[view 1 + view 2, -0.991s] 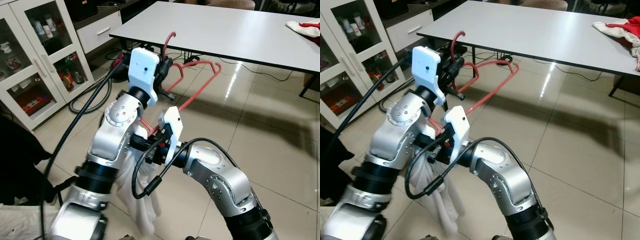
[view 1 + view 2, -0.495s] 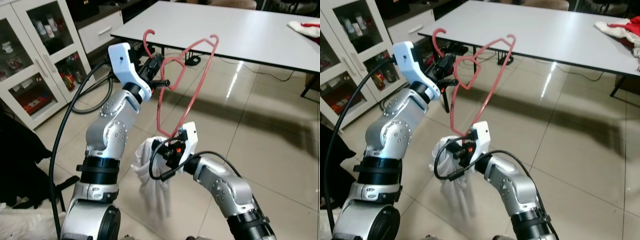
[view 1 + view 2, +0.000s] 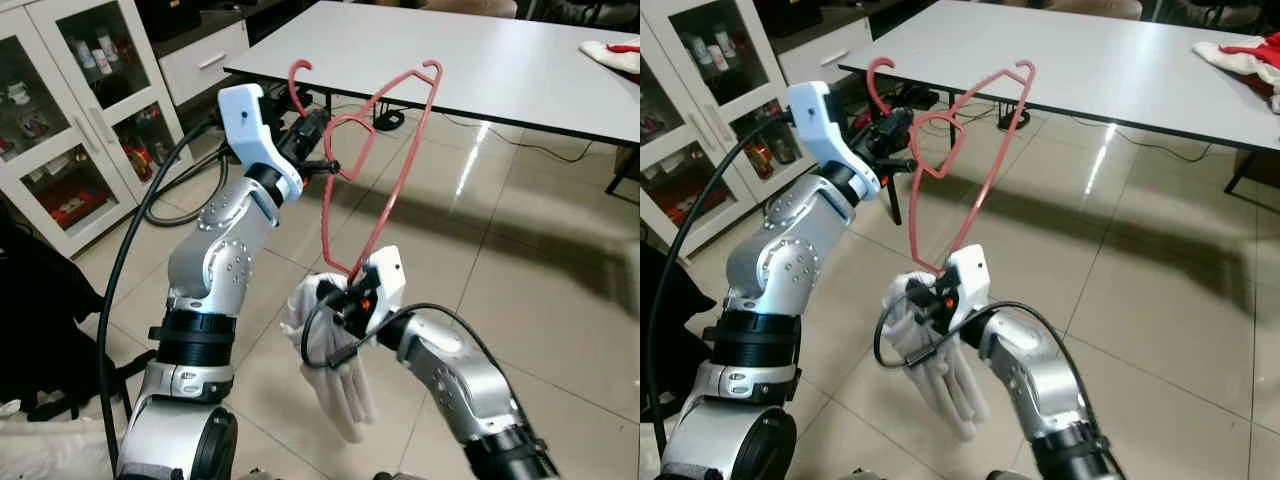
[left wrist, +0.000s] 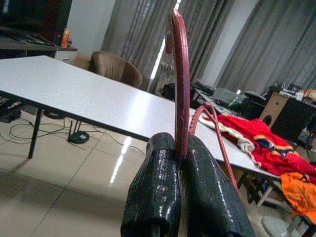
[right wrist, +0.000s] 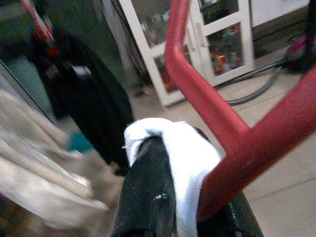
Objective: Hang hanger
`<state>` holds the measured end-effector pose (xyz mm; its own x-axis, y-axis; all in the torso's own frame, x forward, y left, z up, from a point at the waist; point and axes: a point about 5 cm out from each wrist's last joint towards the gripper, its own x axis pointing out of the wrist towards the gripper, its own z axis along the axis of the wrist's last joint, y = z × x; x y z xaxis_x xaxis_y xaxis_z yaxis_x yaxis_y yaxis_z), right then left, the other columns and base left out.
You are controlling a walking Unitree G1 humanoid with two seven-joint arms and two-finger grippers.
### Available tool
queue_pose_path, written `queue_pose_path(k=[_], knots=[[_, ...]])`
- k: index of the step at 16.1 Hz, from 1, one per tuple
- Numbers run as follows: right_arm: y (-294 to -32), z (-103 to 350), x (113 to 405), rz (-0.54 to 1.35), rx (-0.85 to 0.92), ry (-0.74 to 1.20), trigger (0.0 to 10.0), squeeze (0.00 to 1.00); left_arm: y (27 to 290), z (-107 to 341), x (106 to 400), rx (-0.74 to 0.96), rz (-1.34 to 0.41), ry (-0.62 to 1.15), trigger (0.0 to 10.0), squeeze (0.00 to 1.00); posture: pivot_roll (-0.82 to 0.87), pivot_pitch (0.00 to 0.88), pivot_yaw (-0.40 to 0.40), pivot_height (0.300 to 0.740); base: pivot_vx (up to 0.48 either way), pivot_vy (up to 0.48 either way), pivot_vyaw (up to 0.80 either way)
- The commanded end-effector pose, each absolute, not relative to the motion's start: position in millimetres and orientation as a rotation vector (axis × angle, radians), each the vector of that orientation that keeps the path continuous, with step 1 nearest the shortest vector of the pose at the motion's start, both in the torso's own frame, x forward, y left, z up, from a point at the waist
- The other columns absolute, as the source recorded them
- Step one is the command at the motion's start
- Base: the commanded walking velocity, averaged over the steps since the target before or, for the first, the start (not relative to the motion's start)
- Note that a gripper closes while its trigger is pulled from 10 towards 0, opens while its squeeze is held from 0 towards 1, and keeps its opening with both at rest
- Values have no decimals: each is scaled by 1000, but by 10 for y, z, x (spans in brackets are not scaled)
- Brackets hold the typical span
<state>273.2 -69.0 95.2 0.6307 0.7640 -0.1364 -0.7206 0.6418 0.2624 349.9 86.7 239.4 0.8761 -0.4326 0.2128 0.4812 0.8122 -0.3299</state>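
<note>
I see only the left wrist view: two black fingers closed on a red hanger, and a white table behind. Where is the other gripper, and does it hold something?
Observer: The right gripper is lower, at the bottom corner of the red hanger, and it is shut on the hanger together with a white cloth.
Operator: Does the cloth hang on the hanger already?
Observer: It hangs down from that bottom corner, bunched around the right gripper, above the tiled floor.
Operator: How does the hanger stand?
Observer: Tilted: the left gripper pinches it just below the hook, and the far shoulder points up, in front of the table edge.
</note>
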Motion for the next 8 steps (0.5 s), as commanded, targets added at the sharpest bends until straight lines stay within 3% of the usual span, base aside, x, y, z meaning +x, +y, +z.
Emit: queue_pose_path(k=[1,2,3,6,7,8], knots=[[-757,897,2698,812,90,250,10000,0,968,2462,3503,-333,-455,-175,10000,0,-111,48,86,740,0,0,0],[-771,926,2686,812,12,213,10000,0,965,2453,3500,-329,-454,-173,10000,0,-112,48,85,740,0,0,0],[-774,967,2681,810,-37,178,6039,0,967,2443,3502,-316,-448,-172,10000,0,-114,49,84,740,0,0,0],[-757,1131,2659,814,-311,24,6275,0,937,2394,3503,-199,-427,-172,10000,0,-118,52,84,740,0,0,0],[-752,1177,2647,813,-364,-23,10000,0,918,2377,3496,-164,-428,-172,10000,0,-119,54,84,740,0,0,0],[-746,1239,2631,816,-411,-82,10000,0,904,2360,3490,-137,-429,-171,10000,0,-119,54,84,740,0,0,0]])
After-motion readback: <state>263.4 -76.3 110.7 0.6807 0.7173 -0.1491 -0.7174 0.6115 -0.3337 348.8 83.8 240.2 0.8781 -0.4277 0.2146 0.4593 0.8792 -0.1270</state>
